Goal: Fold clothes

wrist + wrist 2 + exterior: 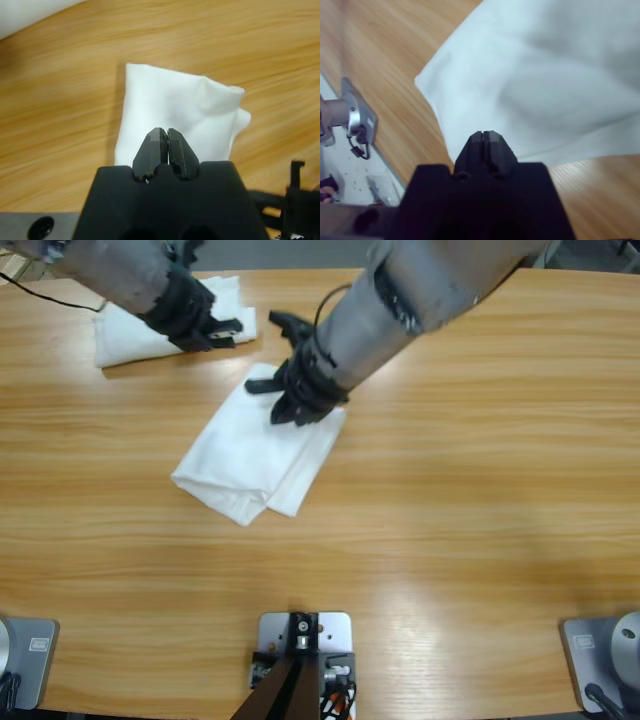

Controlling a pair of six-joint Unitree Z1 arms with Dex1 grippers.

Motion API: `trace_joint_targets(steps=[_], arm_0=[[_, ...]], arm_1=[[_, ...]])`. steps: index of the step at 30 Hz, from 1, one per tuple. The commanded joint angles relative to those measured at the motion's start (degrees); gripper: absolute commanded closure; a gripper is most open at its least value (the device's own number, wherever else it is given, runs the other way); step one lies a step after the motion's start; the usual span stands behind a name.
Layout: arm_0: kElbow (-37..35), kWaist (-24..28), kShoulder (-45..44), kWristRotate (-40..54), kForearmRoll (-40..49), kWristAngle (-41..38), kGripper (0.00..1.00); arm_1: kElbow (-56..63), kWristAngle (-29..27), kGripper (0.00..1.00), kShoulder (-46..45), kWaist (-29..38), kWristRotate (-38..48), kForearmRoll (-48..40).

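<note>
Bench: long, wooden, light grain.

Folded white garment: flat near bench centre, lying at a slant, layered edges showing at its near end.

Second white garment: folded, near the far left edge of the bench, slightly apart from the first.

Left tool: jaws closed together, tips down over the right end of the second garment; possibly nipping fabric, not clear from the wrist view.

Right tool: jaws pressed together, held over the central garment at its upper end; no cloth seen between them.
</note>
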Motion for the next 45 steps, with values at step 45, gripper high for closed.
trace_joint_targets(steps=[45], arm_0=[[-1.3, 0.7, 16.2, -5.9, -2.3, -3.1, 1.0]], arm_1=[[30.4, -4.4, 1.0, 0.6, 4.9, 9.6, -19.5]])
